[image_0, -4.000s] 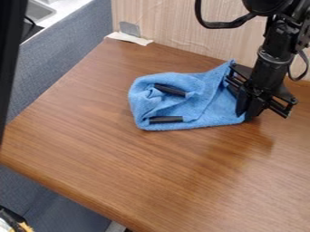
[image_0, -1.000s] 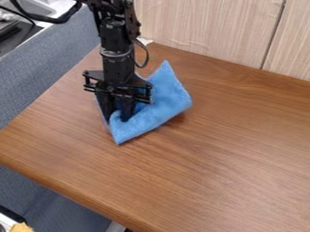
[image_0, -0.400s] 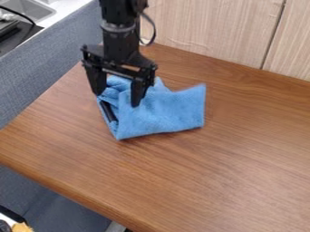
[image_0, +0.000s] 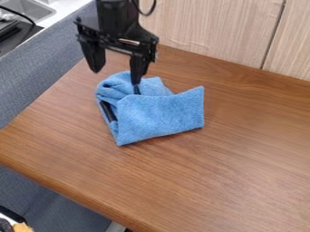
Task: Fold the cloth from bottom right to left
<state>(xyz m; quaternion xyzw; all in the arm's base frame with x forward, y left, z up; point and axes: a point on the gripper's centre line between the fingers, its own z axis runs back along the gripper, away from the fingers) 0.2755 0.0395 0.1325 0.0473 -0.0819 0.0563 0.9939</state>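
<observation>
The black gripper point(image_0: 117, 74) hangs over the upper left part of the cloth, its two fingers spread wide with nothing between them. Below it the blue cloth point(image_0: 160, 115) lies folded on the wooden table, a flap covering its right and lower parts and a bunched layer at the upper left. One black strip point(image_0: 108, 111) shows along the cloth's left edge. A second dark piece point(image_0: 137, 89) pokes out at the flap's top edge, just under the right fingertip.
The brown table point(image_0: 242, 176) ends at a rounded front edge. A pale wood panel point(image_0: 212, 31) stands behind it and a blue-grey padded partition point(image_0: 42, 77) runs along its left. Beyond that are a sink and stove. A partly visible object is at the lower left corner.
The arm went left with the cloth's right part, laying it over. Since then the gripper has let go and risen, and the cloth has settled flatter.
</observation>
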